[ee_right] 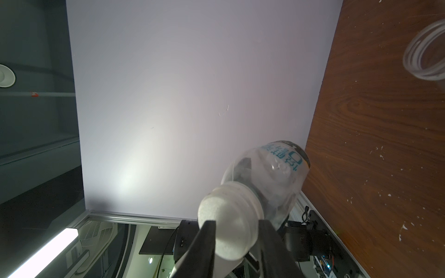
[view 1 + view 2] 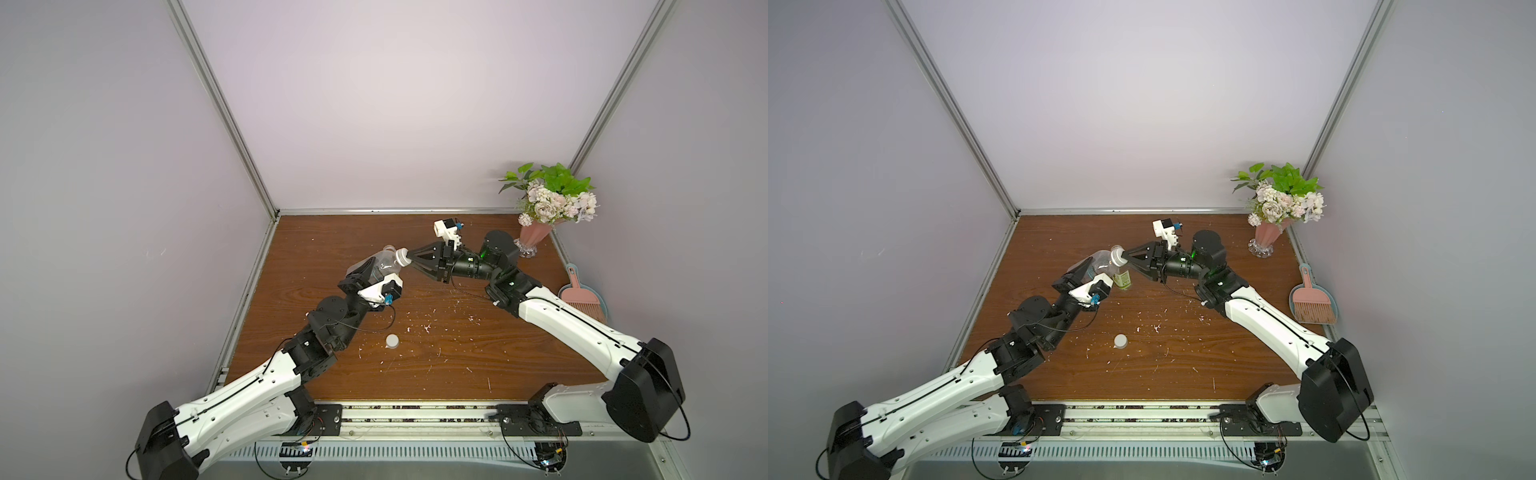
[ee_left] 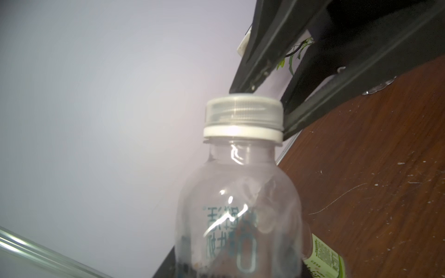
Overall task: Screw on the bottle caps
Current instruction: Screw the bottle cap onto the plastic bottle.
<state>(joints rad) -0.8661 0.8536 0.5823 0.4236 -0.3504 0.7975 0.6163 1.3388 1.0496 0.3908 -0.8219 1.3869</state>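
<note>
Bottle cap [image 2: 402, 257]: white, ribbed, sitting on the neck of the bare bottle [image 2: 388, 264], up in the air over the far middle of the table [image 2: 332, 241].

Left arm: comes in from the near left corner, forearm stretched out and wrist raised. It holds the bottle tilted, neck aimed at my right arm.

Right arm: comes in from the near right, elbow folded there. The wrist is about level and points straight at the neck.

Writing: teal print [image 3: 231, 223] on the bare bottle, some characters and a big "0"; I can't read the rest. Green-label bottle [image 2: 1122, 279] stands on the table just behind my left wrist, its open neck [image 1: 425, 56] uncapped, print too small to read.

Fingers: left gripper [image 2: 376, 269] is clamped tight round the bare bottle's body. Right gripper [image 2: 409, 258] is part closed, with fingers [image 1: 207, 240] either side of the cap, opening rather than gripping.

Loose cap [image 2: 392, 341] lies flat on the table beside my left forearm, well apart from both bottles.
</note>
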